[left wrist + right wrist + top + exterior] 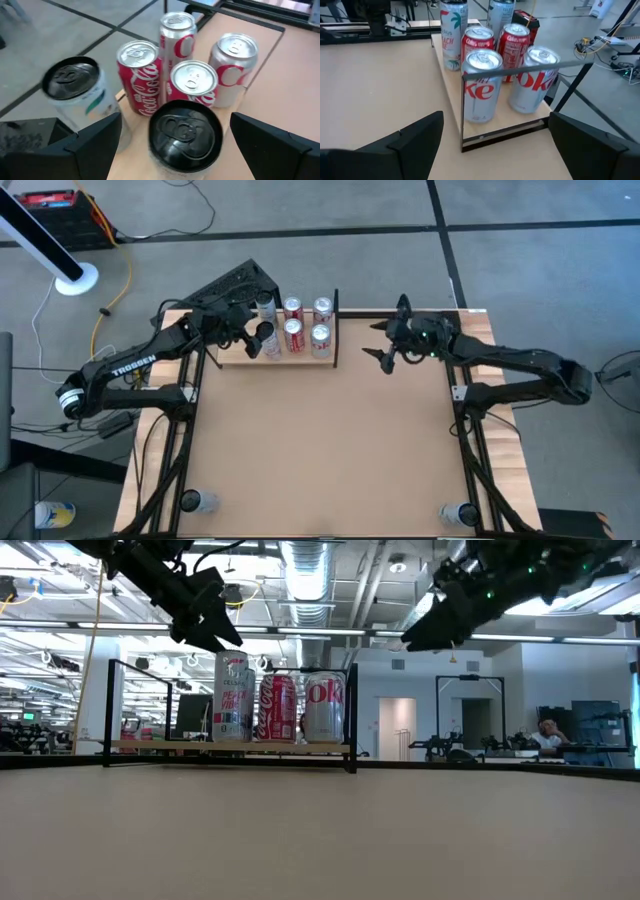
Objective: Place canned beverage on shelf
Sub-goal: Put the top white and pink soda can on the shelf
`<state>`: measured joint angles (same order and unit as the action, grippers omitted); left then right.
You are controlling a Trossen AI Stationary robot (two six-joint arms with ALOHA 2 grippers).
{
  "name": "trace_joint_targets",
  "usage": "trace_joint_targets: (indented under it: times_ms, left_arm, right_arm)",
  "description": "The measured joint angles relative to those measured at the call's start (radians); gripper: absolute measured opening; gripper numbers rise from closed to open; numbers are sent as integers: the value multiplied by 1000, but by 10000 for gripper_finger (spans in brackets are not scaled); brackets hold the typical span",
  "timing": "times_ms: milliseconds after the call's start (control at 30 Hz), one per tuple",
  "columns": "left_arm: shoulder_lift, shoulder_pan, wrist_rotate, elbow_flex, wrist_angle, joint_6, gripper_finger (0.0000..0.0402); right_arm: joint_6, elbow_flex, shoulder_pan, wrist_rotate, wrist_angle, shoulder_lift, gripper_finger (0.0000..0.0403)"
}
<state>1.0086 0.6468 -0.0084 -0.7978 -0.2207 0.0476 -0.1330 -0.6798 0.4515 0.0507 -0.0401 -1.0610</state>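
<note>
My left gripper point(172, 132) hangs spread above a black-topped can point(184, 131) on the shelf point(232, 358). My right gripper point(385, 343) waits spread beside the shelf.

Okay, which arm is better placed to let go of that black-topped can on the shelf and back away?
Left. Its open fingers straddle the black-topped can on the shelf; the right gripper hangs beside the shelf's end, empty.
</note>
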Motion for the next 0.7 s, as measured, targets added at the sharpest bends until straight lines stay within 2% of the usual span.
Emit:
trace_joint_targets:
  times_ms: [333, 567, 700]
  left_arm:
    - [103, 0, 27, 0, 8, 21, 358]
    - [122, -2, 25, 0, 7, 37, 353]
    - [97, -5, 22, 0, 8, 37, 327]
  right_arm:
    - [39, 133, -56, 0, -198, -7, 384]
    - [55, 146, -99, 0, -210, -7, 384]
    - [55, 146, -129, 0, -203, -7, 384]
